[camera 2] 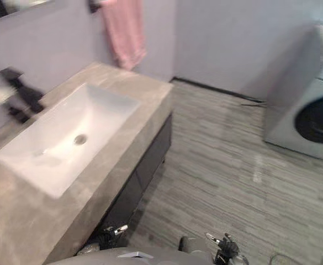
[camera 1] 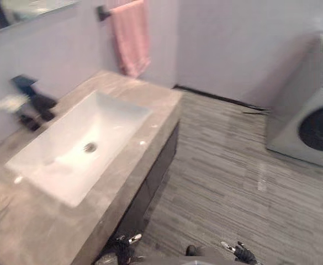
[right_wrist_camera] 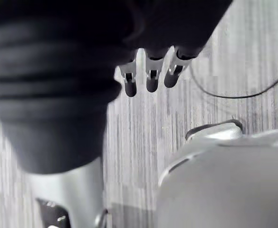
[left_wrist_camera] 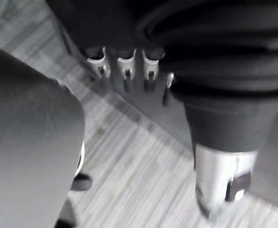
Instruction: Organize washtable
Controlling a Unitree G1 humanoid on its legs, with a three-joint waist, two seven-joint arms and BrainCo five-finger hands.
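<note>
Down at the bottom edge of the eye views both hands hang low. The left hand [camera 1: 125, 243] is bottom centre-left, just beside the front of the counter [camera 1: 125, 83]. The right hand [camera 1: 241, 254] is bottom right, well apart from the counter and over the floor [camera 1: 233, 165].

The counter runs w/ its long axis from lower left up toward the top middle of the frame, and the sink [camera 1: 103, 118] lies the same way. So the work is up and to the left of both hands, and the left one is clearly nearer, imo.

Stuff to tidy sits far left by the black faucet [camera 1: 37, 99]: a small pale thing [camera 1: 9, 103], too blurry to tell what it is. A pink towel [camera 1: 131, 38] hangs top centre, and there's a washer [camera 1: 310, 121] at far right.

Wrist views fill in what the eye views can't. The left fingers [left_wrist_camera: 124, 71] are straight and holding nothing, w/ floor planks past them. The right fingers [right_wrist_camera: 150, 78] are relaxed and empty too. Eye views give the counter layout, which the wrist cams don't.
</note>
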